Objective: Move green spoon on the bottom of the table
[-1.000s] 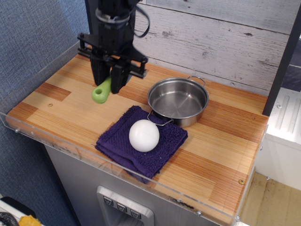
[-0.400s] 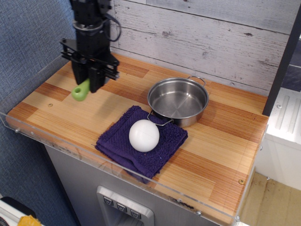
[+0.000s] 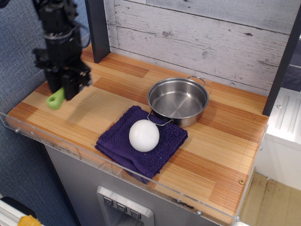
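Lime-green plastic shows below the black gripper [image 3: 62, 90]: the handle of the green spoon [image 3: 55, 99], hanging tilted with its rounded end lowest. The jaws are clenched on the spoon's upper part, and its grey head is partly in view behind them. The spoon is held above the table [image 3: 221, 155], over the striped wood near the 9 o'clock edge, just inside the clear acrylic rim; whether the handle tip touches the wood cannot be told. A steel pot [image 3: 178, 101] stands empty near the middle of the table. At 7 o'clock from the pot, touching its base, lies a purple cloth [image 3: 117, 139], and a white ball [image 3: 144, 135] rests on it. The gripper is well apart from both, at 9 o'clock from the pot
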Tool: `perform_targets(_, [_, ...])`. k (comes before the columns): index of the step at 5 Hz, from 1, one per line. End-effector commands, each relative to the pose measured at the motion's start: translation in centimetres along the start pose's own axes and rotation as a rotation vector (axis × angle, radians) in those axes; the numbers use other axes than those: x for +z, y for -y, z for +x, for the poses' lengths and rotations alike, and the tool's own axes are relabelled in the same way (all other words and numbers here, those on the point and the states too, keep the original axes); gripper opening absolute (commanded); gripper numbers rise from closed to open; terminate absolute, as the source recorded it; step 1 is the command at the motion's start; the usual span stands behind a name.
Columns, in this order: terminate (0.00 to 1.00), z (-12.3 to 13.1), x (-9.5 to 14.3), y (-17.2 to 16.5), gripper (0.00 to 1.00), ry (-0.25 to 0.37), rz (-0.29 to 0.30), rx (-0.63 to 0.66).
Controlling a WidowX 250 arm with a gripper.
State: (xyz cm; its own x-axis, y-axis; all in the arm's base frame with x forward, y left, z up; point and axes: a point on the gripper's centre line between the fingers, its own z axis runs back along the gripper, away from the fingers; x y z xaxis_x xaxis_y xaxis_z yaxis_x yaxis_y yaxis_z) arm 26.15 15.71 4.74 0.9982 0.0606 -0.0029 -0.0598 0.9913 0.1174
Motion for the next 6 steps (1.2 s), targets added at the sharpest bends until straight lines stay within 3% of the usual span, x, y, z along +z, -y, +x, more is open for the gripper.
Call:
perform_targets(1, [0.0,-1.6,-1.5,-1.2,0.0,0.007,-0.008,0.017])
perform_targets(3, [0.0,-0.5,-2.9,-2.5,0.0,-0.01,-0.014,0.028])
perform_targets(4, [0.0,-0.4,-2.9,-2.2,1.0,-0.025,-0.03,0.007])
perform_targets(6, [0.0,-0.4,0.1,-0.9,1.0,0.026,-0.027,-0.004])
